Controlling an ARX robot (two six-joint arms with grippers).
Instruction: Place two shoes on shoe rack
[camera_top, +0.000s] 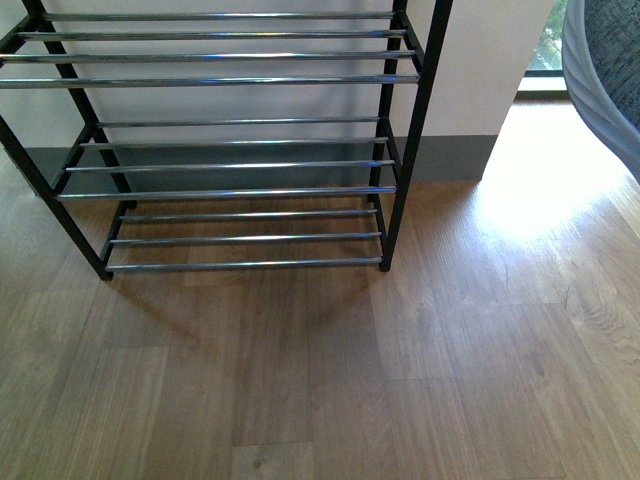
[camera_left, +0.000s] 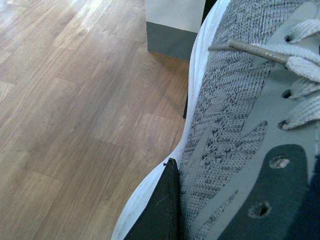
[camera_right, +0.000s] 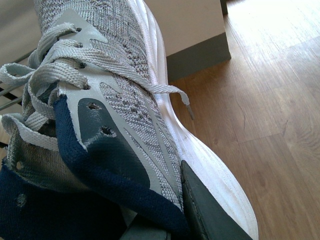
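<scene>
The shoe rack (camera_top: 230, 165), with its black frame and chrome rods, stands on the wooden floor at the left and middle of the front view; the tiers that show hold nothing. One grey mesh shoe (camera_left: 235, 115) with a white sole fills about the right half of the left wrist view. My left gripper (camera_left: 192, 200) is shut on it, one black finger (camera_left: 160, 210) pressed against its side. The other shoe (camera_right: 115, 75), with a navy collar and grey laces, is held off the floor by my right gripper (camera_right: 165, 215), its dark finger (camera_right: 205, 210) against the sole. A part of a shoe (camera_top: 605, 70) shows at the front view's upper right.
A white wall corner with a grey baseboard (camera_top: 450, 155) stands just right of the rack. Sunlit wooden floor (camera_top: 540, 180) lies beyond it, under a window. Wood floor (camera_top: 300, 380) stretches in front of the rack.
</scene>
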